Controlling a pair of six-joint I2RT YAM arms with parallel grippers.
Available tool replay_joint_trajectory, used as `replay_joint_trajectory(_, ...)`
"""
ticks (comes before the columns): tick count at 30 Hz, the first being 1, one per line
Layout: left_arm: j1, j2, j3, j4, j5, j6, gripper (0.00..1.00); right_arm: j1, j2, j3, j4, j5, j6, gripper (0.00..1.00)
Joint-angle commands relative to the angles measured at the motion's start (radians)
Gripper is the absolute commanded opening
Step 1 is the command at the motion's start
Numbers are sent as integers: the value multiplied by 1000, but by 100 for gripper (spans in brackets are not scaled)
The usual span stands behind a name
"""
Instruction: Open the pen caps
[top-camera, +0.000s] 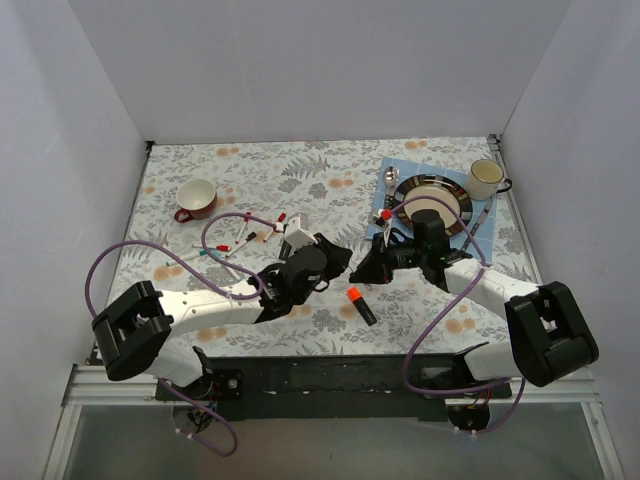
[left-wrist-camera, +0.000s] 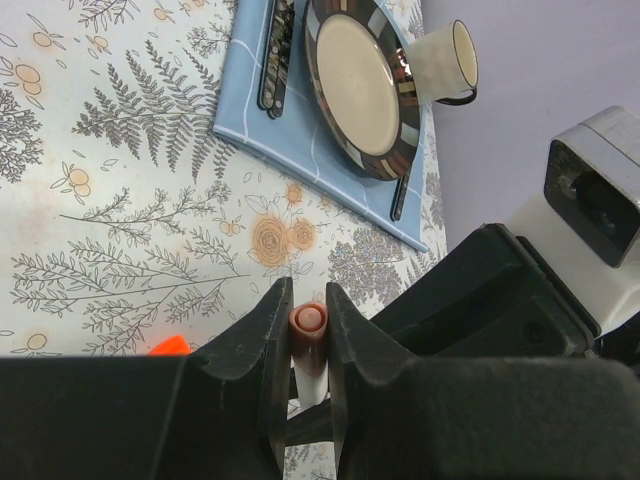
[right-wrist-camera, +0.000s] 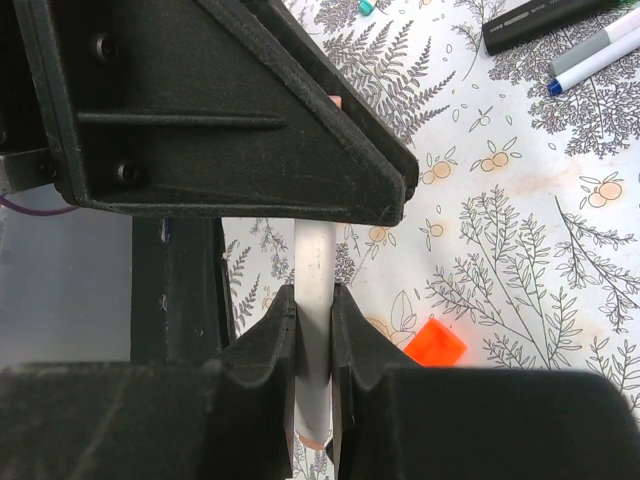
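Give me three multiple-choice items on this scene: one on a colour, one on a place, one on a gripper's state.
1. What colour is the rectangular placemat under the striped round plate? A blue; B yellow; C black.
2. Where does the thick black marker with an orange cap lie? A on the plate; B on the flowered tablecloth; C on the placemat.
3. The right gripper is: A wide open; B shut on the slim white pen; C shut on the marker.

Answers: 1 A, blue shows around the plate; 2 B, flowered cloth lies all round the marker; 3 B, its fingers clamp the pen's barrel.
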Motion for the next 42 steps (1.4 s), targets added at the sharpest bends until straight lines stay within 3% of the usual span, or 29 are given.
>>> replay_joint_trajectory(1,2,-43,19,-14,-54,32,7,-4,-3,24,22,-31,-18,1)
replay_joint_trajectory(3,2,-53,19,-13,-62,48,0,-4,2,24,19,-28,-18,1)
replay_joint_trajectory(8,57,-90,41,-30,-72,97,0,-4,-3,24,15,-38,-28,1)
replay_joint_trajectory(12,238,-109,73,-60,27,138,0,-4,0,30,2,-42,-44,1)
replay_joint_trajectory(18,375,-139,107,-102,100,160,0,-4,6,36,-21,-26,-61,1)
replay_joint_trajectory(32,381,-116,165,-136,-209,110,0,-3,14,36,-25,15,-59,1)
replay_joint_trajectory(37,399,-83,228,-107,-168,207,0,-15,-9,52,-53,6,-84,1)
replay_joint_trajectory(42,494,-32,295,-168,13,269,0,-44,-44,84,-140,-23,-209,1)
